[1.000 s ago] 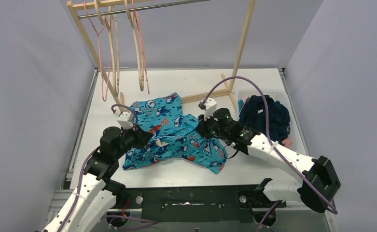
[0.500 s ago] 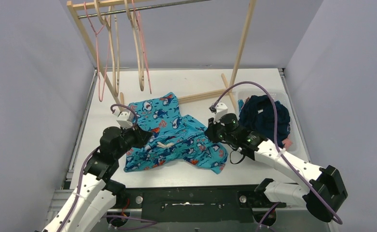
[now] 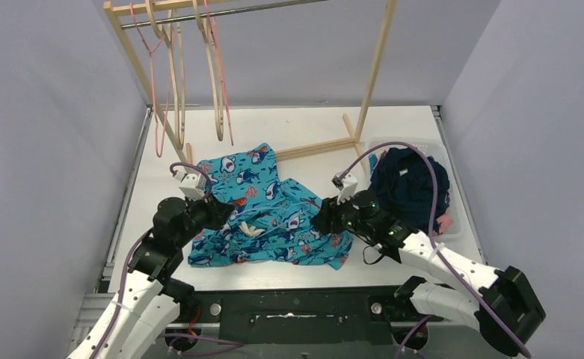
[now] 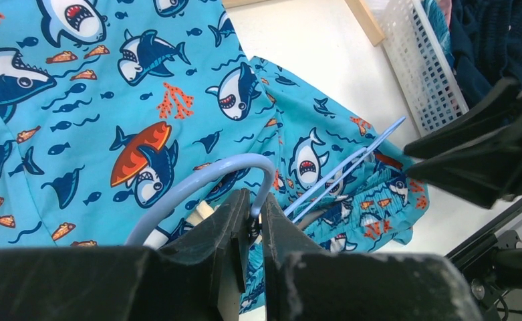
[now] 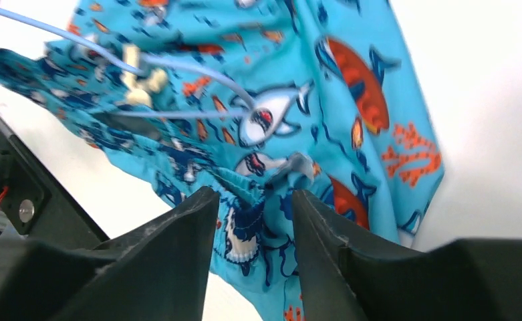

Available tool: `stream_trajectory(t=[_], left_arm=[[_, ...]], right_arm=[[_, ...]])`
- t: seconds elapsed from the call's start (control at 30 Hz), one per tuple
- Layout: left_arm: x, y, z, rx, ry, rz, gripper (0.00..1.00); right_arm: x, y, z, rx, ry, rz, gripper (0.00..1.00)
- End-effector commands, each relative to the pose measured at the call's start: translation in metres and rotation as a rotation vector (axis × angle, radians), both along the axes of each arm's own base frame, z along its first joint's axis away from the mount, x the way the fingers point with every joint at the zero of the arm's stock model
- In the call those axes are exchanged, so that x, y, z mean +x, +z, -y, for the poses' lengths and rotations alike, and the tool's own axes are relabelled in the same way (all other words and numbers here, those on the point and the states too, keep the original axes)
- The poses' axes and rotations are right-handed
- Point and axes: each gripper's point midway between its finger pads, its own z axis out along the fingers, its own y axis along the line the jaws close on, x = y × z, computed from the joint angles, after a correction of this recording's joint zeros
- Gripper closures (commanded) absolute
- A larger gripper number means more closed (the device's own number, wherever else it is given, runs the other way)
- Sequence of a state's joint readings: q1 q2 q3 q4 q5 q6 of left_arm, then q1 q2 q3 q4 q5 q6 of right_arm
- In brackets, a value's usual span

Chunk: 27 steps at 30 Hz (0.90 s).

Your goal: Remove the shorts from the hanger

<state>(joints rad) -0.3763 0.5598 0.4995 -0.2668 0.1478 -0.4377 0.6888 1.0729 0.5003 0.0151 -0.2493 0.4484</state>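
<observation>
Since a second ago the teal shorts [image 3: 289, 224] have bunched lower, long axis left-right; left gripper [image 4: 256, 202] pinches the hanger [image 4: 204, 175]; right gripper [image 5: 254, 194] stands parted.

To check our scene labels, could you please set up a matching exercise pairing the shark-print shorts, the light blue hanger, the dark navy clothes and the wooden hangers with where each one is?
Things:
1. shark-print shorts
2. light blue hanger
3. dark navy clothes
4. wooden hangers

Places:
A. hanging on the rail
B. piled in the white basket
C. spread on the table
D. pinched in the left gripper

Pairs: 1-C, 2-D, 3-B, 4-A
</observation>
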Motion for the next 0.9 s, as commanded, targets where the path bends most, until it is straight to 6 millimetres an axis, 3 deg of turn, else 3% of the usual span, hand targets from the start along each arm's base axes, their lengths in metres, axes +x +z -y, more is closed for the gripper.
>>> stream_trajectory(t=[0.0,0.07,0.17,0.33,0.47,0.63,0.87], left_arm=[[0.003,0.013,0.008,-0.010,-0.057,0.060,1.00],[0.002,0.015,0.014,-0.021,-0.089,0.076,1.00],[-0.001,0.016,0.021,-0.033,-0.137,0.078,1.00],[-0.012,0.022,0.037,-0.074,-0.244,0.098,1.00],[-0.023,0.029,0.047,-0.114,-0.326,0.122,1.00],[-0.028,0.037,0.051,-0.141,-0.352,0.154,1.00],[-0.027,0.036,0.051,-0.138,-0.352,0.151,1.00]], right_arm=[[0.013,0.095,-0.012,0.075,0.145,0.387,0.49],[0.003,0.109,-0.009,0.017,0.259,0.509,0.37],[-0.014,0.117,-0.008,-0.090,0.476,0.665,0.30],[-0.043,0.092,-0.018,-0.173,0.830,0.561,0.29],[-0.048,0.076,-0.024,-0.191,0.940,0.414,0.32],[-0.046,0.058,-0.024,-0.221,0.966,0.321,0.38],[-0.032,0.053,-0.028,-0.234,0.905,0.360,0.67]])
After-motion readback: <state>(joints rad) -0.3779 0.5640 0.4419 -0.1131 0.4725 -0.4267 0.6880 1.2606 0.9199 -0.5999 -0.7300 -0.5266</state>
